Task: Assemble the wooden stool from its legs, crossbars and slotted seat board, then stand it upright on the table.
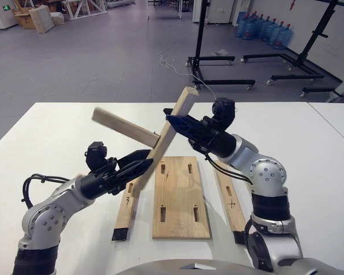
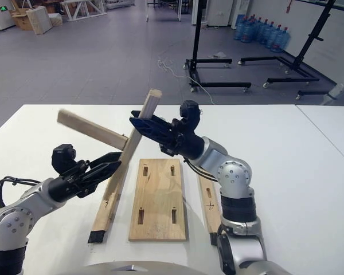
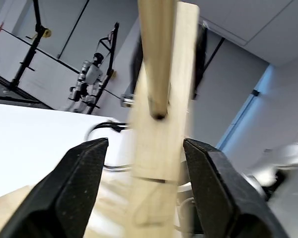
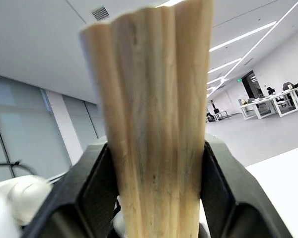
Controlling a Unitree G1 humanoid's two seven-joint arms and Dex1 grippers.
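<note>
Right end effector point(image 1: 175, 123) clenched on the raised leg point(image 1: 185, 103), crossbar point(image 1: 123, 127) jutting toward 10 o'clock, left end effector point(image 1: 151, 158) released astride its lower end, 10 o'clock of the seat board point(image 1: 180, 200); I'd grip squarely there before pressing the joint home.

Bare, matt, pale wood leg point(image 1: 180, 109)

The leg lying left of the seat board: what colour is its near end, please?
Black end, best seen in left eye view.
</note>
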